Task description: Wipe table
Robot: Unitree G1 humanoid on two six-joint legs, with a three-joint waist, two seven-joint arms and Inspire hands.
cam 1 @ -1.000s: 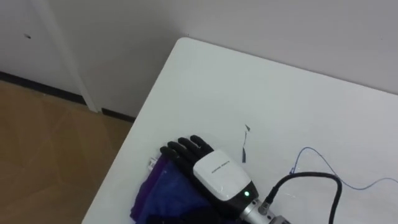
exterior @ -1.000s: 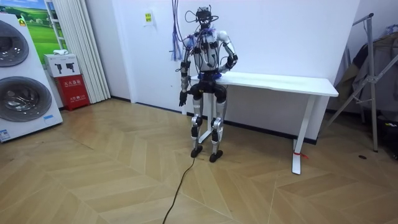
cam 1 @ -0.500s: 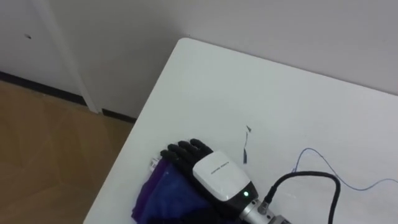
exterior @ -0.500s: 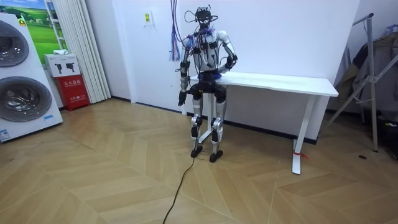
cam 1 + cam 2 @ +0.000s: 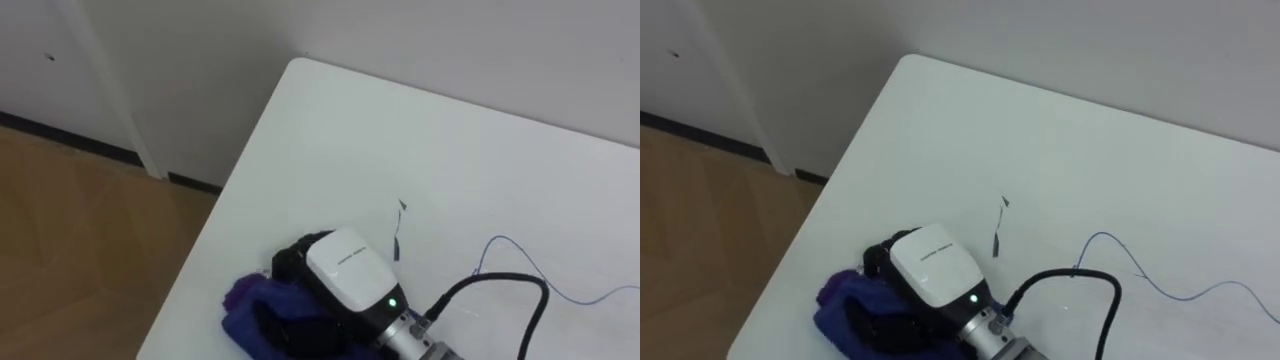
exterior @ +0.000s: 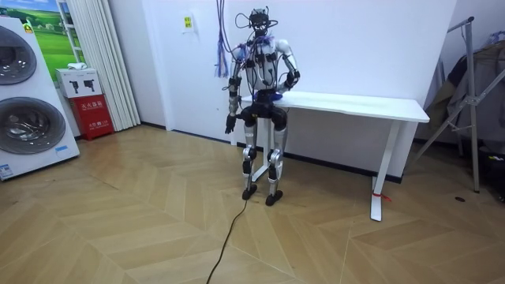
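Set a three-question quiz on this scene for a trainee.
1. True or false: the right robot hand has its fingers curled into a bunched purple cloth.
2. Where on the white table does the cloth lie? A: by the left edge. B: by the far edge. C: in the middle.
3. Which robot hand hangs at the robot's side, off the table?
Key: 1 true; 2 A; 3 the left robot hand.

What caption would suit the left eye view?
Robot's right hand, fingers curled into a purple cloth, near the white table's left edge.
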